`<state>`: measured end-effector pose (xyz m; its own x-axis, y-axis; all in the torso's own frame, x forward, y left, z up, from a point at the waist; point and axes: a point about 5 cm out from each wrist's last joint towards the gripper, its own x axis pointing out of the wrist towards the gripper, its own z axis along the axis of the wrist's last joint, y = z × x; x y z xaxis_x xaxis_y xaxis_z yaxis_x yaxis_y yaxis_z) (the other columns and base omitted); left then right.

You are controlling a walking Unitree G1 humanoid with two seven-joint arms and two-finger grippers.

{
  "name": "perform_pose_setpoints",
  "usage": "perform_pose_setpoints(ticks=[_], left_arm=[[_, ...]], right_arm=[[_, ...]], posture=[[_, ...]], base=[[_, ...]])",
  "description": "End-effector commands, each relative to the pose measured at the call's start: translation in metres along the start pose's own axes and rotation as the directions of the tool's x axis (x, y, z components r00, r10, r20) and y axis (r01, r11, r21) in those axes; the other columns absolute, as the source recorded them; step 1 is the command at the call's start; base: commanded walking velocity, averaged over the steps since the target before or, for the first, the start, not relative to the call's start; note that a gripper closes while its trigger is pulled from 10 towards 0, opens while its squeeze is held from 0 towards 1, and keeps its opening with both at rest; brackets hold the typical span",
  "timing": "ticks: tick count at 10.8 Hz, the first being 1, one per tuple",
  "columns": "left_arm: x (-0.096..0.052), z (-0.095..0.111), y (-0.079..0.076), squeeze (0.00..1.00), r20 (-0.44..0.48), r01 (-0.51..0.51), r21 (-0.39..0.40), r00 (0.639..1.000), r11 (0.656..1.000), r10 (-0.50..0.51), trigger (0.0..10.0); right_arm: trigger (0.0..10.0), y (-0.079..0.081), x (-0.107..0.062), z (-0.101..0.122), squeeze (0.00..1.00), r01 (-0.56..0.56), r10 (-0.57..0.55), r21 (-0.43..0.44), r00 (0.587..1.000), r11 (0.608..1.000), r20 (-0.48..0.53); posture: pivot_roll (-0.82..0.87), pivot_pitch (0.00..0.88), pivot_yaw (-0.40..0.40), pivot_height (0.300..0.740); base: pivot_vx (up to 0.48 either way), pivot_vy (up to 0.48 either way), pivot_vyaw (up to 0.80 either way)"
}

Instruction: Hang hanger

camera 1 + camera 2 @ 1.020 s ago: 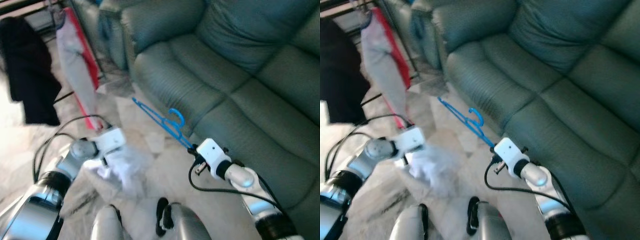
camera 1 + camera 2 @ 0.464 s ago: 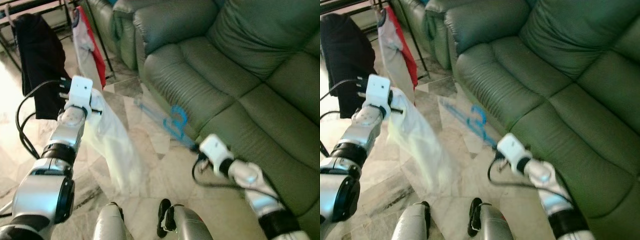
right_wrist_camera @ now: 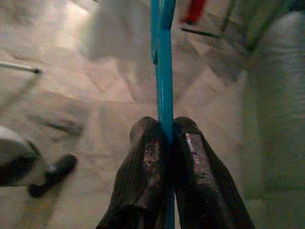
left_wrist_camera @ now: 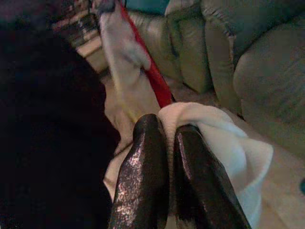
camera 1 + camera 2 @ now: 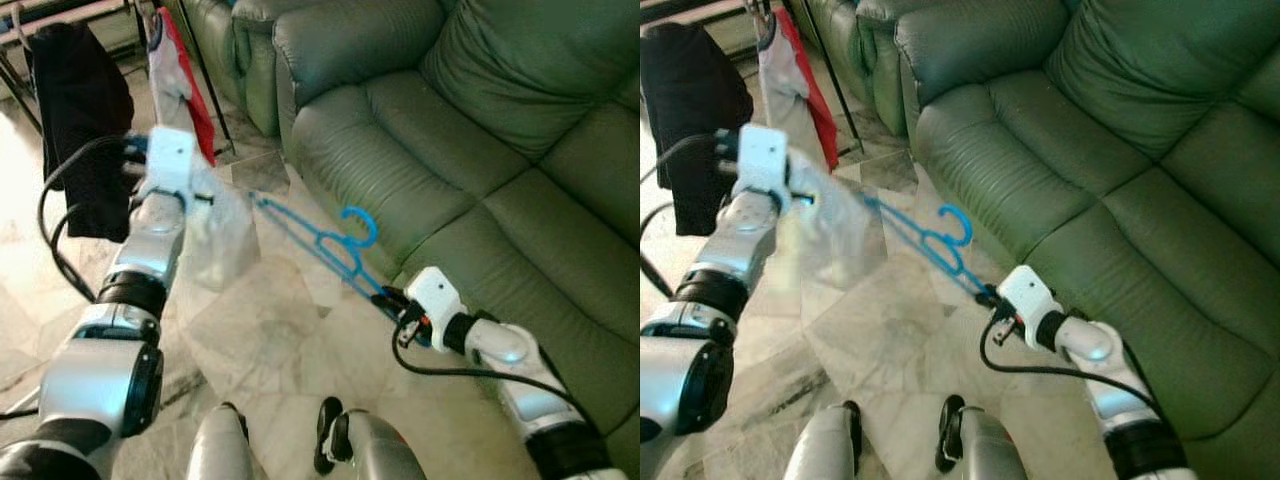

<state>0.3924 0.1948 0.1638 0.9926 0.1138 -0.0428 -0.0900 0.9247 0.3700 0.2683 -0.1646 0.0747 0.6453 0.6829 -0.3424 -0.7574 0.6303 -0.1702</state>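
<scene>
A blue plastic hanger hangs in the air over the marble floor, in front of the green sofa. My right gripper is shut on one end of it; the right wrist view shows the blue bar pinched between the fingers. Raised at the left, my left gripper is shut on a white cloth that droops beside the hanger's far end. The fingers clamp a fold of the white cloth.
A clothes rack stands at the back left with a black garment and a white and red garment hanging on it. My own feet show at the bottom of the marble floor.
The left arm has lifted the white cloth higher. The right gripper keeps hold of the hanger.
</scene>
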Motion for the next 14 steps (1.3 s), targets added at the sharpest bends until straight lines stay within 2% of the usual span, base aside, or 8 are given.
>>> perform_pose_setpoints(ticks=[1,2,3,8,11,12,13,14], left_arm=[[0.002,0.016,-0.002,0.00,0.073,0.012,0.023,0.997,1.000,-0.014,10.0],[-0.001,0.016,-0.010,0.00,0.101,0.082,0.016,0.991,0.997,-0.083,10.0],[-0.002,0.018,-0.010,0.00,0.118,0.074,0.039,0.990,0.996,-0.078,10.0],[-0.012,0.036,-0.003,0.00,0.238,0.217,0.009,0.948,0.976,-0.213,10.0],[-0.036,0.049,-0.025,0.00,0.360,0.456,0.074,0.817,0.887,-0.450,10.0],[-0.049,0.058,-0.040,0.00,0.411,0.537,0.135,0.734,0.832,-0.541,10.0],[-0.056,0.061,-0.048,0.00,0.433,0.567,0.184,0.686,0.803,-0.585,10.0],[-0.070,0.065,-0.063,0.00,0.444,0.645,0.252,0.586,0.722,-0.678,10.0]], right_arm=[[10.0,-0.003,-0.005,0.005,0.00,-0.031,0.030,0.010,0.999,0.999,0.018],[10.0,-0.006,-0.008,0.010,0.00,-0.055,0.054,0.028,0.998,0.998,0.040],[10.0,-0.008,-0.009,0.009,0.00,-0.061,0.060,0.034,0.998,0.998,0.033],[10.0,-0.028,-0.013,-0.004,0.00,0.124,-0.120,0.049,0.990,0.991,-0.074],[10.0,-0.029,-0.009,-0.006,0.00,0.153,-0.148,0.076,0.986,0.985,-0.075],[10.0,-0.029,-0.006,-0.004,0.00,0.143,-0.137,0.109,0.989,0.984,-0.059],[10.0,-0.029,-0.004,-0.003,0.00,0.136,-0.129,0.128,0.990,0.982,-0.055],[10.0,-0.027,-0.002,-0.004,0.00,0.110,-0.103,0.171,0.993,0.979,-0.053]], posture=[[0.05,0.211,-0.042,0.740],[0.05,0.212,-0.043,0.740],[0.05,0.212,-0.043,0.740],[0.05,0.217,-0.042,0.740],[0.05,0.218,-0.049,0.740],[0.06,0.218,-0.051,0.740],[0.06,0.216,-0.052,0.740],[0.06,0.216,-0.056,0.740]], base=[[0.000,0.000,0.00],[0.000,0.000,0.00],[0.000,0.000,0.00],[0.000,0.000,0.00],[0.000,0.000,0.00],[0.000,0.000,0.00],[0.000,0.000,0.00],[0.000,0.000,0.00]])
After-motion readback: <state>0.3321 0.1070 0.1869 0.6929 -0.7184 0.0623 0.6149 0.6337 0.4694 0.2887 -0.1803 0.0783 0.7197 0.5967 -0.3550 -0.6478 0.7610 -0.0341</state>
